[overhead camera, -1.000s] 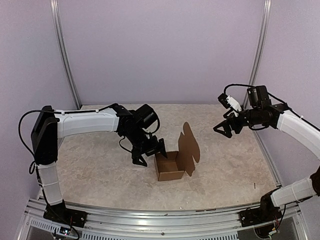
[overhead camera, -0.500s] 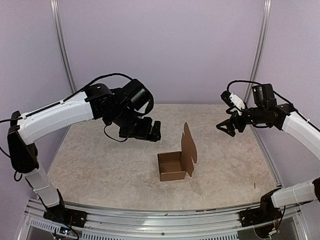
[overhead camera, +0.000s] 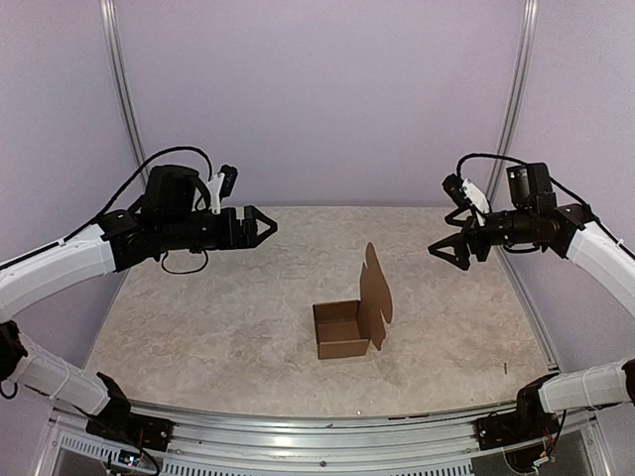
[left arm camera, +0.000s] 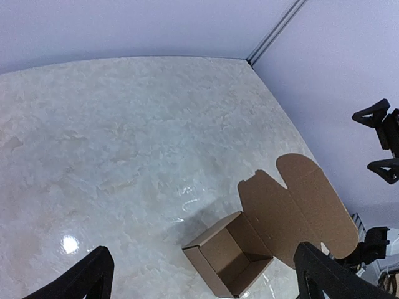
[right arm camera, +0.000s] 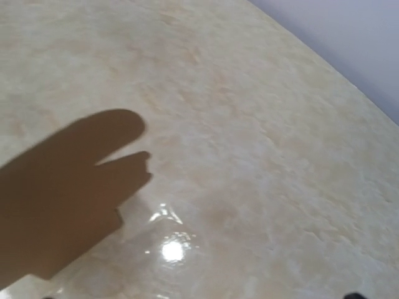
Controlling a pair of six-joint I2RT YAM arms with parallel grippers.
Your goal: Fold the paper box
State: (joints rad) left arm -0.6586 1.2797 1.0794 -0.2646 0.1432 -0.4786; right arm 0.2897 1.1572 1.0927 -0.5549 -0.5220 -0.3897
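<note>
The paper box [overhead camera: 339, 332] is a small brown cardboard box standing open-topped near the table's middle. Its lid flap [overhead camera: 376, 288] with rounded tabs stands upright on the right side. My left gripper [overhead camera: 262, 224] hangs high above the table to the box's left, open and empty, well apart from it. In the left wrist view the paper box [left arm camera: 229, 260] lies below, between my two wide-spread fingers [left arm camera: 87, 277]. My right gripper [overhead camera: 446, 254] hovers to the box's upper right, open and empty. The right wrist view catches only the lid flap [right arm camera: 56, 199].
The marbled beige table [overhead camera: 198, 327] is ringed by lilac walls with metal posts [overhead camera: 127, 109] at the back corners. An aluminium rail [overhead camera: 298, 436] runs along the near edge. My right gripper [left arm camera: 381, 140] also shows at the right of the left wrist view.
My left arm has left the box's left side, risen and swung back to the left, and its jaws have opened wider. The box and the right arm have barely moved.
</note>
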